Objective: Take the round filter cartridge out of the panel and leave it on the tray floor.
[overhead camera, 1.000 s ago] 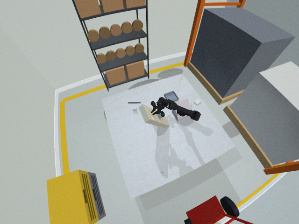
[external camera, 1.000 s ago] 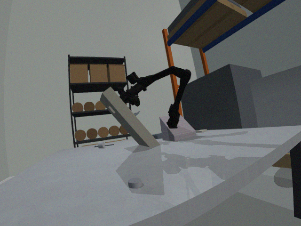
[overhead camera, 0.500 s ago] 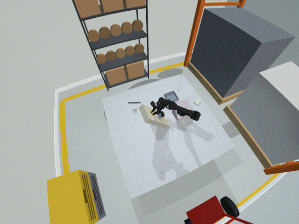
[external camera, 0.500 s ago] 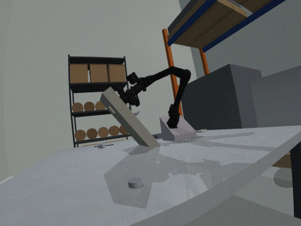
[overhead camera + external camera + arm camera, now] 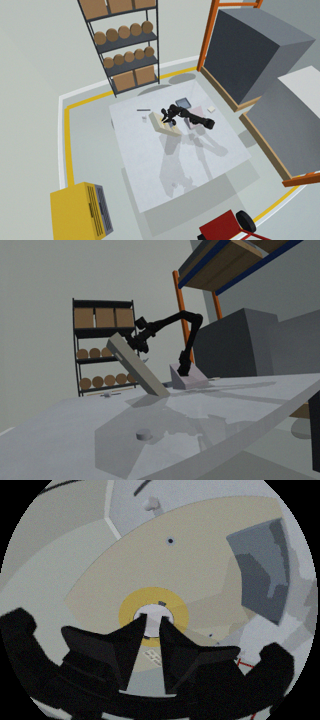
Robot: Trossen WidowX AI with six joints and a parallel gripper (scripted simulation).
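Top: the claw is reaching over the panel, inward from the edge of the bench nearest the shelving. Exterior: the panel is leaning above the bench. Wrist: narrowed fingers are gripping the filter cartridge, which is sitting within the yellow ring.

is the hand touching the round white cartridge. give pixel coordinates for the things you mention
Touching: the wrist view shows the hand [image 5: 163, 121] [image 5: 131, 344] [image 5: 154, 618] with both fingertips at the cartridge [image 5: 150, 609] face, clamped on its middle.
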